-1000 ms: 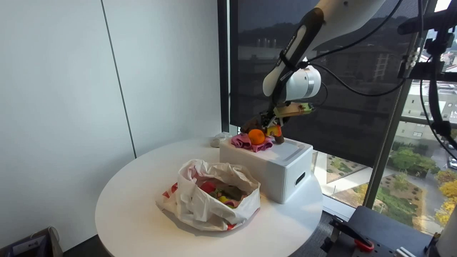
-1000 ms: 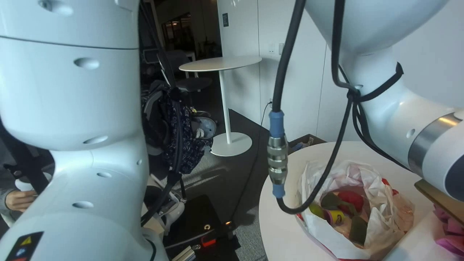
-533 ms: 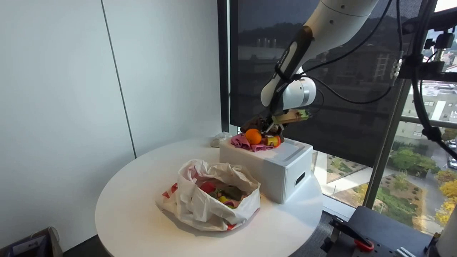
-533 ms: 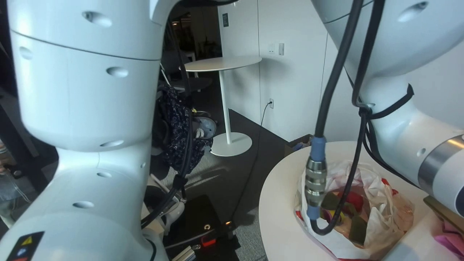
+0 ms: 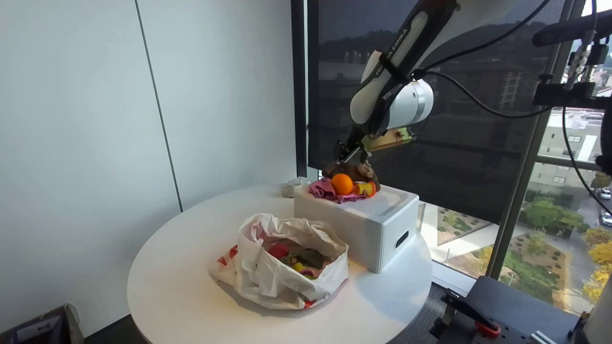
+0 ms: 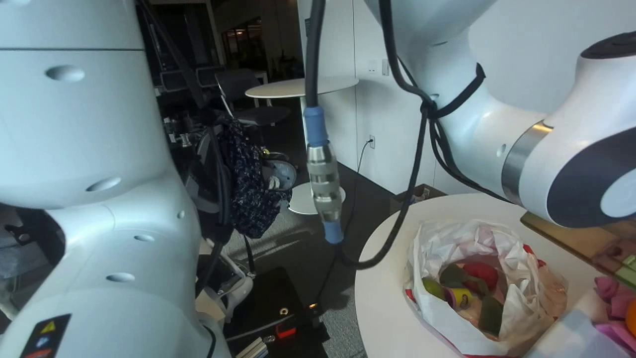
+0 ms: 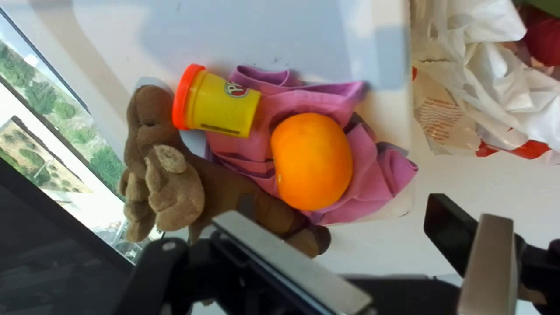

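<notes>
Gripper [image 7: 383,253] spread wide, gripping nothing, just above toy [image 7: 175,192]; contact can't be told. The toy lies along box [image 5: 339,224] edge beside cloth [image 7: 367,170]; orange [image 7: 311,162] on cloth, tub [image 7: 221,105] on its side. Risk: low sideways sweep could roll orange or tub off; snagging toy could tip it over.

The fruit [image 7: 311,162] is orange, the cloth [image 7: 306,99] pink, the tub [image 7: 221,104] yellow, its lid [image 7: 187,97] red-orange, the plush toy [image 7: 229,188] brown.
</notes>
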`<state>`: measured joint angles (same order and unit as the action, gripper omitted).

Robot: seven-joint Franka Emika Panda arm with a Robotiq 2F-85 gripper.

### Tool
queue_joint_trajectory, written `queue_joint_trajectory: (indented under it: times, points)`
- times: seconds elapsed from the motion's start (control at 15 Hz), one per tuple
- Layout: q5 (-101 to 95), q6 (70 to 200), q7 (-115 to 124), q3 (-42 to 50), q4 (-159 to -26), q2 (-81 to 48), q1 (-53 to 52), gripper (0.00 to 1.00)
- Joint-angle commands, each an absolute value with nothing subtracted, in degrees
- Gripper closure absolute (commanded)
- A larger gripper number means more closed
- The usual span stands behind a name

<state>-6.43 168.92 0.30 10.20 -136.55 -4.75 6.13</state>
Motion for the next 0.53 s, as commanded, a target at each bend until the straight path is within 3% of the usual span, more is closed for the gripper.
queue_joint_trajectory:
  times: [0.0, 0.47]
  points:
    - [-4.1, 163.8, -5.2, 5.0, -142.2, 1.5, 3.7, 0.0]
    - [-5.5, 153.6, -10.5, -1.4, -137.9, -8.2, -1.3, 0.0]
